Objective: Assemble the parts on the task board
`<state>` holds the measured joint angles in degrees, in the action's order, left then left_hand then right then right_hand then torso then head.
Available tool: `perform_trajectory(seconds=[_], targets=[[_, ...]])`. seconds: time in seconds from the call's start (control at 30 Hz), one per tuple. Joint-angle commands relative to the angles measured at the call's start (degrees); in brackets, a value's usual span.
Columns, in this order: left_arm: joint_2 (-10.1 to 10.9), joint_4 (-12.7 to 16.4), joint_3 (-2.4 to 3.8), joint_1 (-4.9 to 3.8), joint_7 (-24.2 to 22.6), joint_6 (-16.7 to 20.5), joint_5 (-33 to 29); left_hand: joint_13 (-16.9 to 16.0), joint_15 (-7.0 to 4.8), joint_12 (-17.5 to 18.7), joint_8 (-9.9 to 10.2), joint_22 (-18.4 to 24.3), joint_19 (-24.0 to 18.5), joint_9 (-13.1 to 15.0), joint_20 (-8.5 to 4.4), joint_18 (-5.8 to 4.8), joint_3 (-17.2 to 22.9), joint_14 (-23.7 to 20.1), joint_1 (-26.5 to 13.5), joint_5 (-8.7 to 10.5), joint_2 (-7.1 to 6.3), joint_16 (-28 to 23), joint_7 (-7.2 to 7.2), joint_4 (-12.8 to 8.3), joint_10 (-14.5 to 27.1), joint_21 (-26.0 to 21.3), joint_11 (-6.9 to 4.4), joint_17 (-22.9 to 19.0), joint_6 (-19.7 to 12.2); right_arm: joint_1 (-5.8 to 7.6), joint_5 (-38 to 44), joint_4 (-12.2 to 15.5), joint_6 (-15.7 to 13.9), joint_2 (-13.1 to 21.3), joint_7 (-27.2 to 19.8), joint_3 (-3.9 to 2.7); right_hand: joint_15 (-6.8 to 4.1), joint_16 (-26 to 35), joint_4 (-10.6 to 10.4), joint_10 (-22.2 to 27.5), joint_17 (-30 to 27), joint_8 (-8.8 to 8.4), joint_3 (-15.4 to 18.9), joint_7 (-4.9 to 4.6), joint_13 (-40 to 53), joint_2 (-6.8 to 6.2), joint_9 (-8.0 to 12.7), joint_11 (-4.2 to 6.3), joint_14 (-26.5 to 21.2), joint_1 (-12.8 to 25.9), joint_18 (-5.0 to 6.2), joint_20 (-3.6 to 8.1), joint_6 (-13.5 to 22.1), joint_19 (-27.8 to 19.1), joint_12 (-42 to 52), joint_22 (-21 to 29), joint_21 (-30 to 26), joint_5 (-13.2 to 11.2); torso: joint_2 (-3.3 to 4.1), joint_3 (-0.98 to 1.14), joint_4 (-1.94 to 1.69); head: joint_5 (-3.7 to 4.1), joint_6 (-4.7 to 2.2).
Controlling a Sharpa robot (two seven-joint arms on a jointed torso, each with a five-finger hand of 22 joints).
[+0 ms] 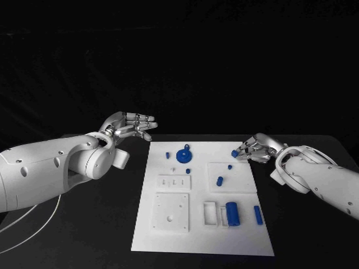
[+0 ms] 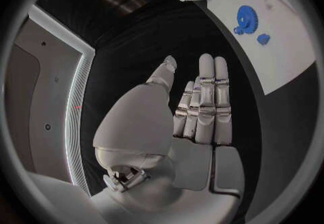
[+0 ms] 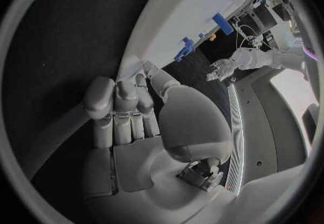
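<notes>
— Two silver hands, one on either side of the task board (image 1: 168, 241). What is the board like?

— White, flat and matt, a long rectangle with its long axis running away from the robot. It carries raised square plates and shallow slots.

— And the parts?

— Smooth blue pieces. A round toothed gear (image 1: 185, 155) lies flat near the board's far end. A thick cylinder (image 1: 233, 213) and a slim bar (image 1: 258, 215) lie near the board's near right corner, both lengthwise along the board. A short peg (image 1: 219, 181) sits mid-board.

— The left hand (image 1: 131, 126)?

— Off the board's far left corner, holding nothing, fingers straight and apart from the thumb.

— The right hand (image 1: 256, 148)?

— At the board's far right edge, fingers side by side, tips at a small blue piece (image 1: 235, 152). Whether it grips that piece, I cannot tell
</notes>
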<state>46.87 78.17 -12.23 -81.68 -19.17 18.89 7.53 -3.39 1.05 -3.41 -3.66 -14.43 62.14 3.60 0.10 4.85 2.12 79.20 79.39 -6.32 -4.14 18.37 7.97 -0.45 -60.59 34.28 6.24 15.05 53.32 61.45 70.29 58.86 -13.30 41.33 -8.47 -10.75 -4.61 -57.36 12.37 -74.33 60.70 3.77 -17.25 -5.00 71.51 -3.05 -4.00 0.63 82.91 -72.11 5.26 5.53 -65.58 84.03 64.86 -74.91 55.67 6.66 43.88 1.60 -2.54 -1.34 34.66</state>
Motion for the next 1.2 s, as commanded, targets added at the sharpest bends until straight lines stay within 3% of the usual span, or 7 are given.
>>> perform_trajectory(seconds=[0.03,0.33,1.2], targets=[[-0.1,0.0,0.04,-0.01,-0.4,-0.8,0.2,-0.1,-0.04,0.0,-0.2,-0.1,-0.3,0.1,-0.09,-0.26,0.1,-0.4,0.3,0.19,0.28,0.3,-0.03,-0.2,0.2,0.2,0.02,-0.1,-0.3,-0.04,0.8,0.0,-1.4,0.0,0.6,-0.02,0.17,0.4,-0.4,0.6,0.0,-0.18,0.9,-0.10,-0.1,-0.70,0.0,-0.14,0.1,0.1,-0.03,0.03,0.7,3.6,-0.3,-6.9,-0.2,-0.1,0.02,0.02,0.04,-0.02,-0.03],[-0.1,0.0,0.04,-0.01,-0.4,-0.9,0.2,-0.1,-0.04,0.0,-0.2,-0.1,-0.3,0.1,-0.08,-0.26,0.1,-0.4,0.3,0.31,0.23,0.3,-0.02,-0.2,0.3,0.2,0.03,-0.1,-0.5,-0.04,0.9,0.0,-2.5,-0.2,0.8,-0.02,0.46,0.4,-2.5,1.2,0.0,-0.16,4.8,-0.75,-1.0,-1.26,0.0,-0.58,0.1,-0.9,0.18,-0.28,3.4,3.6,-1.2,-6.8,-0.3,-1.1,0.01,0.06,0.03,-0.12,0.02],[-0.4,-0.2,0.04,0.00,-0.2,-1.1,0.2,-0.1,-0.03,0.0,-0.2,-0.1,-0.3,0.1,-0.07,-0.25,0.1,-0.5,0.3,0.41,0.21,0.3,-0.01,-0.1,0.2,0.2,0.04,-0.1,-0.5,-0.04,1.2,-0.7,-2.3,-1.8,0.8,0.01,0.59,0.5,-3.2,1.4,0.0,-0.15,5.8,-0.99,-1.3,-1.43,0.0,-0.76,0.1,-1.4,0.27,-0.42,4.5,3.6,-1.3,-6.8,-0.3,-2.2,0.03,0.05,0.00,0.01,-0.07]])
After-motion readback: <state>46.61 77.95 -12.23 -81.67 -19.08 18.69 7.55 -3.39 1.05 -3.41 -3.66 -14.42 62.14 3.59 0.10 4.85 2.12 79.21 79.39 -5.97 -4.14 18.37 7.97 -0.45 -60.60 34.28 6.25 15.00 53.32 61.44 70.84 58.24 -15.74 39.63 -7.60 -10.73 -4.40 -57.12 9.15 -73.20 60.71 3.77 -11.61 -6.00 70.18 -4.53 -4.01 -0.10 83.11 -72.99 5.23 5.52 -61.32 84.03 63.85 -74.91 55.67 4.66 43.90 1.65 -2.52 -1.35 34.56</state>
